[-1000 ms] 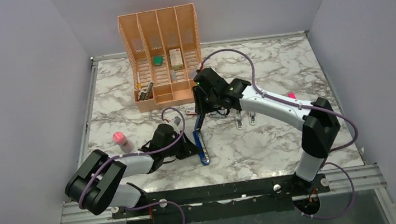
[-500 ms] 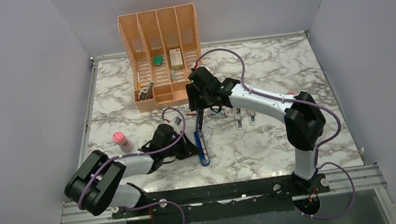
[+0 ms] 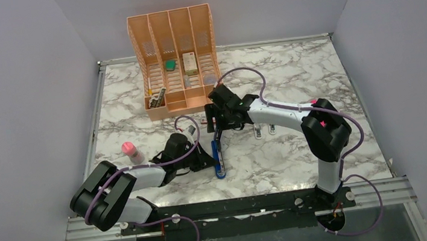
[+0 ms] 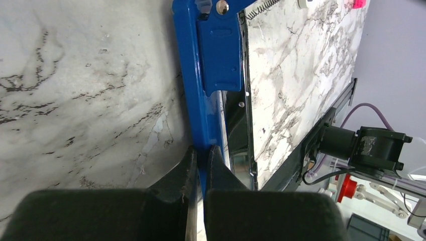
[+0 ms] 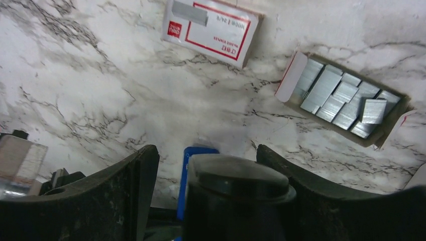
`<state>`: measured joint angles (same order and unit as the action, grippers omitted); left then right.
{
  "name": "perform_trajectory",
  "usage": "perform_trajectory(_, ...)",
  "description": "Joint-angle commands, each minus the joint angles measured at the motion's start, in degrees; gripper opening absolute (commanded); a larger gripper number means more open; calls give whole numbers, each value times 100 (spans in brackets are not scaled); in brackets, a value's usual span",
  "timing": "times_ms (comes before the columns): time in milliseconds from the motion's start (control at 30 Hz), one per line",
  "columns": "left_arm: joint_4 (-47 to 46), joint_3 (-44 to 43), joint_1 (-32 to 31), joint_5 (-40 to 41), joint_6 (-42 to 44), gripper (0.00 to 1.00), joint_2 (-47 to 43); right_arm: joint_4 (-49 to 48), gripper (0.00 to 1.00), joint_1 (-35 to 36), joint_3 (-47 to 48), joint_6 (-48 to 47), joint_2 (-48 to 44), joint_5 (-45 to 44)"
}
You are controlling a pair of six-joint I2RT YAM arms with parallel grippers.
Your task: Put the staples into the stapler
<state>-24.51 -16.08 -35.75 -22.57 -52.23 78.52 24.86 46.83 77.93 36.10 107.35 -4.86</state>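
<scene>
Currently the left hand (image 4: 201,156) is clamping shut on the blue base of the stapler (image 3: 219,156), pinning it to the marble surface (image 5: 100,75); the stapler is lying with its long axis running from the near edge toward the far side, just beside the left arm's wrist; the right hand (image 5: 207,149) is hovering over the stapler's far end, its fingers (image 5: 135,175) standing wide apart and gripping nothing, with a black rounded part (image 5: 236,175), probably the stapler's black end, sitting between them and a gap showing on one side; the staples (image 5: 344,98) are lying in their open tray, ahead and to the right in the right wrist view, near the hand but not touching it; the tray's long axis is running on a diagonal across that view; the red-and-white sleeve (image 5: 211,31) is lying apart from the tray, further ahead; judging by this, the right arm is the nearer and the only free one, and it is going to the stapler's black arm, not to the staples.
</scene>
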Motion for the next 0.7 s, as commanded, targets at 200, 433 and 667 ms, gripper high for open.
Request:
perform_trajectory(200, 711, 132, -45, 209, 33, 0, 210, -522, 75, 88, -944, 537, -561, 812)
perform_trajectory(433, 732, 124, -46, 218, 6, 0, 190, -511, 62, 228, -1148, 696, -517, 685)
perform_trajectory(667, 802, 131, -46, 242, 14, 0, 142, -628, 50, 307, -1023, 671, -314, 670)
